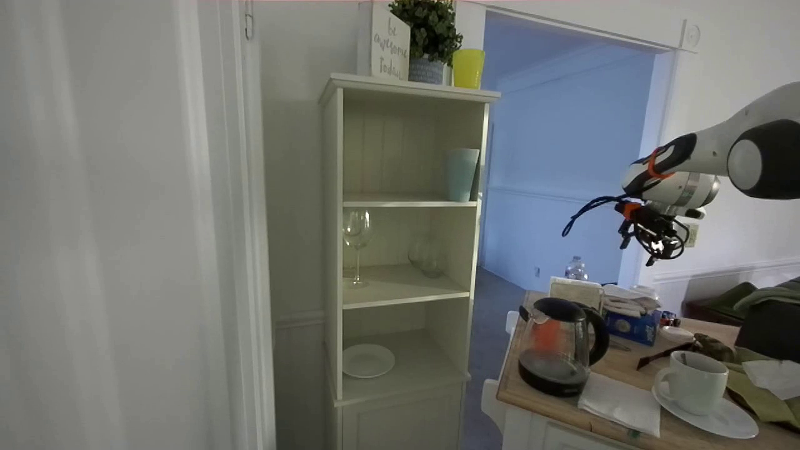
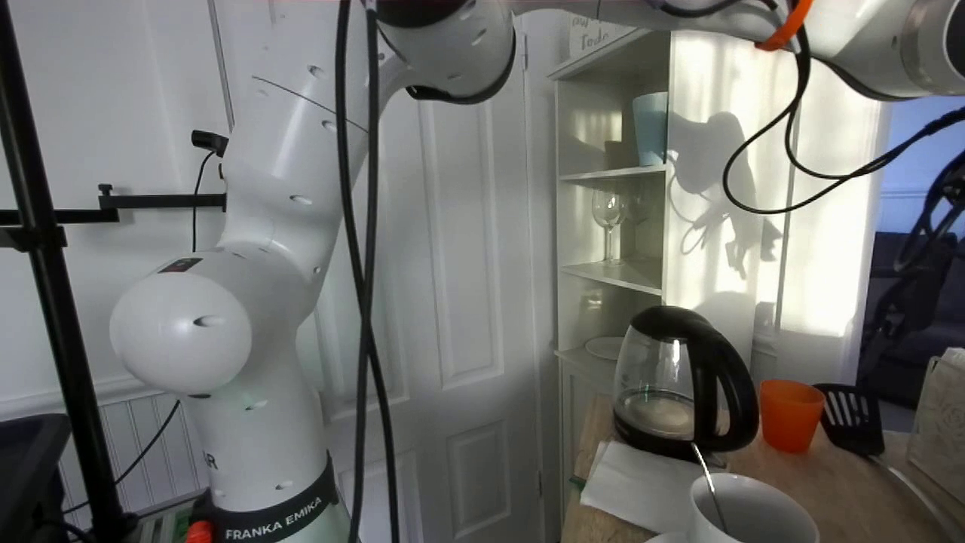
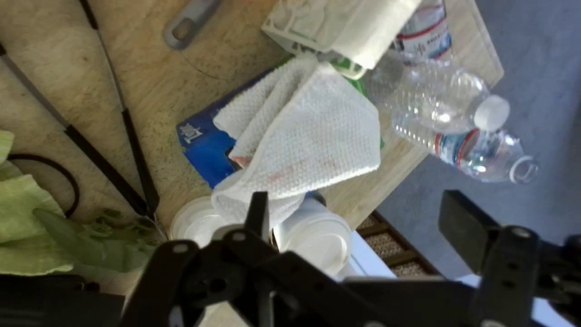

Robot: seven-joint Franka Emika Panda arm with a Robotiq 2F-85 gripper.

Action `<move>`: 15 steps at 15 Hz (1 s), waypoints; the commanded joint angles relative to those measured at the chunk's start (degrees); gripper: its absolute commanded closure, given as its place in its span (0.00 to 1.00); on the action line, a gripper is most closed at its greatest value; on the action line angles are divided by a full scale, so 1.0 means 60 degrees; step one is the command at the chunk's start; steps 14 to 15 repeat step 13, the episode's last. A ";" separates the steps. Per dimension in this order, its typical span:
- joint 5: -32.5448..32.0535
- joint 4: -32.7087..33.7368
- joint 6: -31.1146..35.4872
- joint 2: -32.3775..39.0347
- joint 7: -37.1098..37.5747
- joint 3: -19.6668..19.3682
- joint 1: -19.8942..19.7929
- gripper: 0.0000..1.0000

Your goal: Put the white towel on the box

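The box (image 3: 209,150) bears the towel (image 3: 313,131), the cup (image 1: 700,389) a utensil (image 2: 709,486)

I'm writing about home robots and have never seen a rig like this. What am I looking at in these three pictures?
The machine is a jointed white robot arm. Two pictures come from cameras standing outside it; the third is the wrist view, looking down past its black two-finger gripper. On the pale wooden tabletop, a folded white textured towel lies over a blue printed box, near clear plastic bottles. An exterior view also shows a clear glass kettle with a black handle and a white cup on a white saucer. The gripper stands open and holds nothing.
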 commanded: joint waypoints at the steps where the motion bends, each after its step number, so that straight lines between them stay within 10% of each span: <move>1: -0.0366 -0.1561 -0.0609 -0.1445 -0.1446 0.0342 0.0188 0.00; 9: -0.1263 -0.4301 -0.1765 -0.3698 -0.4287 0.0557 0.0954 0.00; 15: -0.1027 -0.3918 -0.1720 -0.3307 -0.4148 0.0534 0.0935 0.00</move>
